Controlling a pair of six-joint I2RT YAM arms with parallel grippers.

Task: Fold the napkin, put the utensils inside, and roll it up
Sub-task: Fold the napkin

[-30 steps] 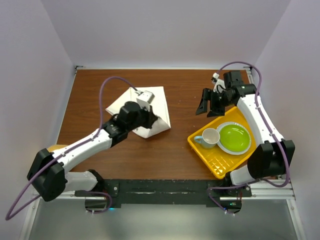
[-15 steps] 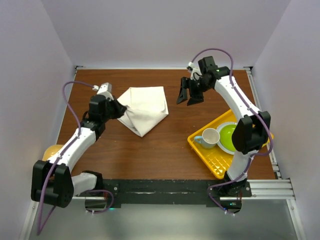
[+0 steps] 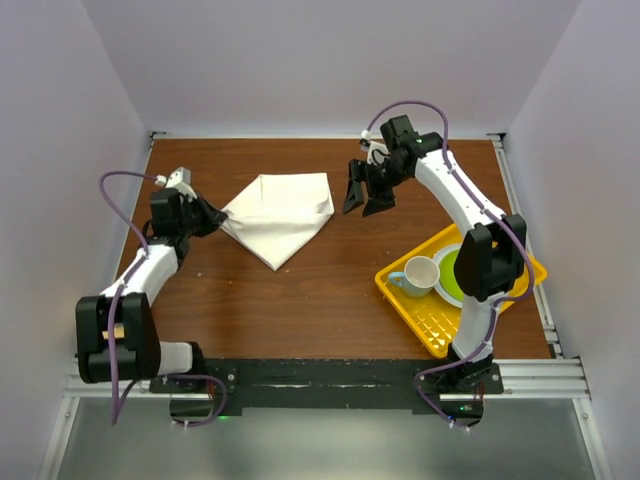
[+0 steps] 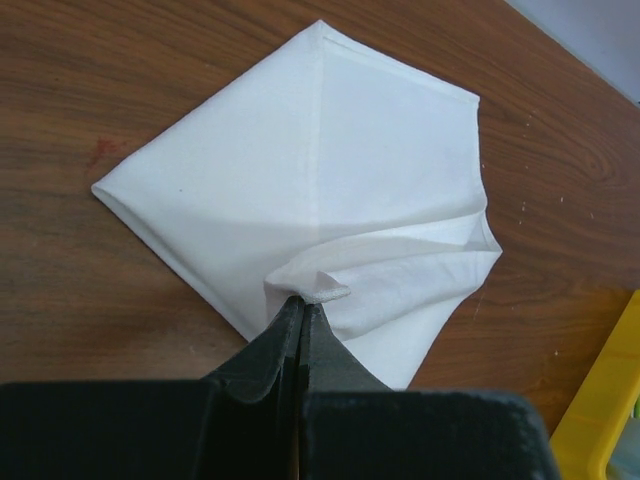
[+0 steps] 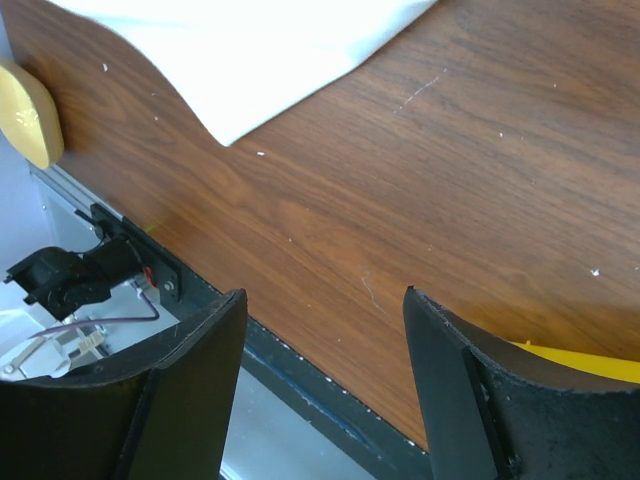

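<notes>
the left pincer point(image 3: 210, 216), clamped on the napkin point(image 3: 282, 210) at its 9 o'clock corner, has dragged the cloth flatter at the table's point(image 3: 300, 300) 11 o'clock. the right pincer point(image 3: 362, 203), wide and empty, has swung in beside its 3 o'clock corner; folding seems just starting.

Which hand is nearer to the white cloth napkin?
Left. The left hand is shut on the left corner of the white cloth napkin; the right hand hangs open beside its right corner, apart.

Yellow tray point(image 3: 430, 322) on wooden table point(image 3: 300, 300); white mug point(image 3: 420, 272), green plate point(image 3: 452, 280) inside.
</notes>
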